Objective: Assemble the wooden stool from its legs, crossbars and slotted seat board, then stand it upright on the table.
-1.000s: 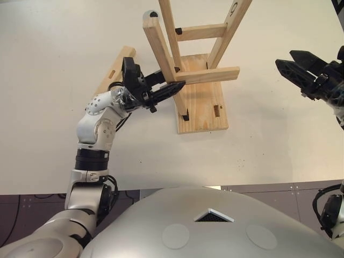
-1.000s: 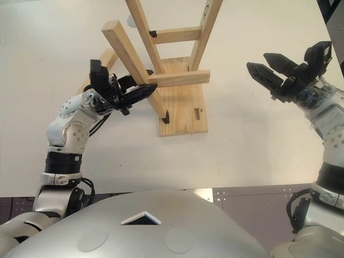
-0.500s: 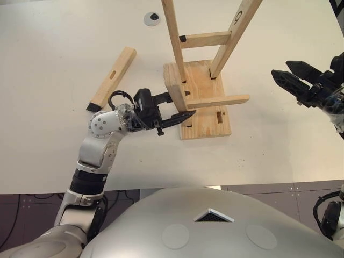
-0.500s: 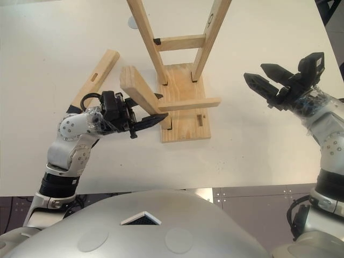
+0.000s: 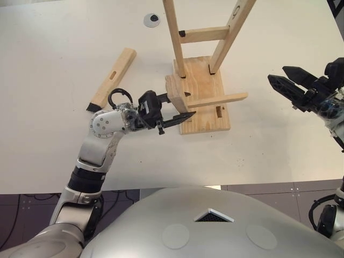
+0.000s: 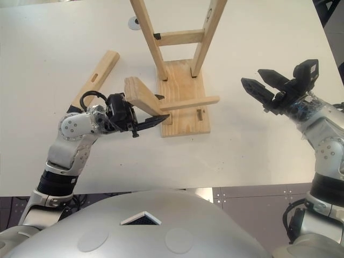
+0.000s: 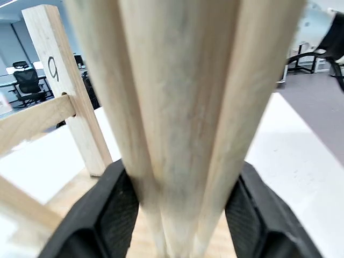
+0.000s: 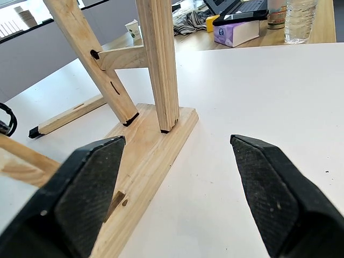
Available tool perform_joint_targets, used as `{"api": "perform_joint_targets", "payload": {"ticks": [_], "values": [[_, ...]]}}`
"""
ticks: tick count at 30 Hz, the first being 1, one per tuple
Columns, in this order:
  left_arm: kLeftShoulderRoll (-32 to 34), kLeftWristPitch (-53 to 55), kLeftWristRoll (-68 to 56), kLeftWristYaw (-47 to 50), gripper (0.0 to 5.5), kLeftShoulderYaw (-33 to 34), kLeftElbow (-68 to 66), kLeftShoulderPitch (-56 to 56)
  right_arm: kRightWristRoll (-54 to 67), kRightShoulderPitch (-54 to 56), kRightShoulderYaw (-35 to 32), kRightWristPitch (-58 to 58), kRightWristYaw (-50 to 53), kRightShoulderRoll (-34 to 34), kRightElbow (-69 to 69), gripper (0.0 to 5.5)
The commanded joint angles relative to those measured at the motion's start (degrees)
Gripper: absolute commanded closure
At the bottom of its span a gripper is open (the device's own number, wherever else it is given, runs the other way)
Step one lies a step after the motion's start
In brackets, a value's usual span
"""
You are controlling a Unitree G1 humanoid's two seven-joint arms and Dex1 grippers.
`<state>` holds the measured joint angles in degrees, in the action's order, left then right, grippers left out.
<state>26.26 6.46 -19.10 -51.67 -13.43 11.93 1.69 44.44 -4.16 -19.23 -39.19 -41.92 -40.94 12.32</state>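
Change, last second: the left gripper point(image 5: 180, 107) has dropped from the seat board's far-left side to its near-left corner. It is pinching the third leg point(image 5: 174, 91) between both fingers. That leg leaned far out over the board a second ago. It now points almost straight up at the head camera, with its foot at the near-left corner.

The crossbar point(image 5: 217, 100) plugged into this leg reaches across the near half of the seat board point(image 5: 207, 122), and its free end is just past the board's right edge. Whether the foot is seated in its slot cannot be told.

The right gripper point(image 5: 282, 86) is well right of the board, with its fingers spread and nothing between them. It has shifted a little nearer the robot.

Judgement: the third leg is being stood up for insertion. The task looks about halfway done.

Count:
- Seat board: 1, flat on the table point(image 5: 54, 134).
- Legs: 4. One is held, and one loose leg point(image 5: 110, 78) lies well left of the board. Two standing legs point(image 5: 176, 32) are at the board's far end.
- Crossbars: 2. One is on the held leg, and the far crossbar point(image 5: 201, 35) joins the standing pair.
- Open slot near the board's right edge point(image 5: 217, 111): 1 seen.
- Small round disc point(image 5: 152, 20), beyond the board's far-left corner: 1.
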Motion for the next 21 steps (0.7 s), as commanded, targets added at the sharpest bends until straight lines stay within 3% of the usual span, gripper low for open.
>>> {"api": "perform_joint_targets", "payload": {"ticks": [1,7,9,14,21], "values": [[3.46,3.78,-1.97,-0.27,2.47,3.8,4.03,-0.83,-0.64,-0.96,0.08,0.14,0.47,1.4,0.95,1.9],[12.76,0.58,1.76,-4.76,1.55,8.75,-2.03,-0.43,-0.87,-3.26,-0.72,0.88,1.28,1.78,1.74,1.9],[15.52,0.89,4.02,-4.85,1.55,9.82,-7.43,-1.59,-1.01,-4.53,-1.15,1.29,1.71,2.09,2.26,1.9],[11.3,2.91,5.97,5.25,1.55,14.19,-19.63,-10.29,-1.6,-5.55,-1.33,1.8,2.48,3.25,2.99,1.9],[10.3,2.66,10.49,13.33,1.55,15.86,-31.49,-12.17,-2.31,-4.96,-1.13,1.88,2.54,3.31,2.27,1.9]]}}
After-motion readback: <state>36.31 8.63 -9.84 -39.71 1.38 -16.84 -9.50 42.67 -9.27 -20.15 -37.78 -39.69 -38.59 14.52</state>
